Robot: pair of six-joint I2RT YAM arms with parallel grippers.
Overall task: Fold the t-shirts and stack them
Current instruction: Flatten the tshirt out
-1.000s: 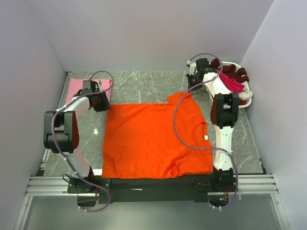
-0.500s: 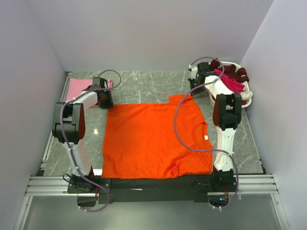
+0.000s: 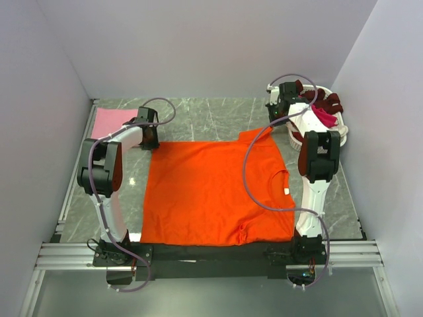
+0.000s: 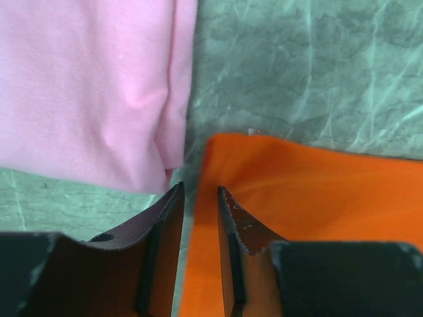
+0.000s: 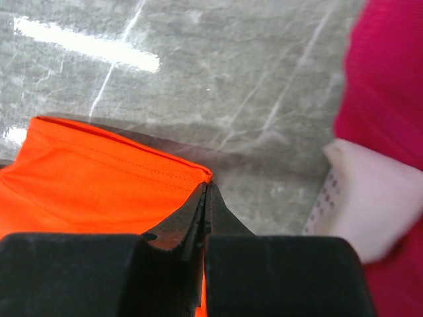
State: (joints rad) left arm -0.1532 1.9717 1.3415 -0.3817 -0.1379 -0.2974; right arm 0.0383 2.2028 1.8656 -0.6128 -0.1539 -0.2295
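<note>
The bright orange t-shirt (image 3: 211, 191) lies spread flat in the middle of the table. My right gripper (image 3: 274, 122) is shut on its far right sleeve corner (image 5: 119, 178), jaws pressed together at the hem (image 5: 204, 187). My left gripper (image 3: 151, 135) sits at the shirt's far left corner, its jaws a narrow gap apart (image 4: 200, 191) over the orange edge (image 4: 310, 191), gripping nothing. The light pink shirt (image 3: 112, 122) lies folded at the far left, just left of that gripper (image 4: 86, 86). Magenta (image 3: 324, 117) and dark maroon (image 3: 327, 100) shirts lie in the basket.
The white plastic basket (image 3: 340, 135) stands at the far right by the wall, close to my right gripper; its rim (image 5: 370, 205) and the magenta cloth (image 5: 390, 79) show in the right wrist view. Grey marble table (image 3: 205, 119) shows between the arms at the back.
My left gripper moved down at the orange shirt's far left corner. My right gripper moved slightly right with the sleeve, and the orange shirt shifted right with it.
</note>
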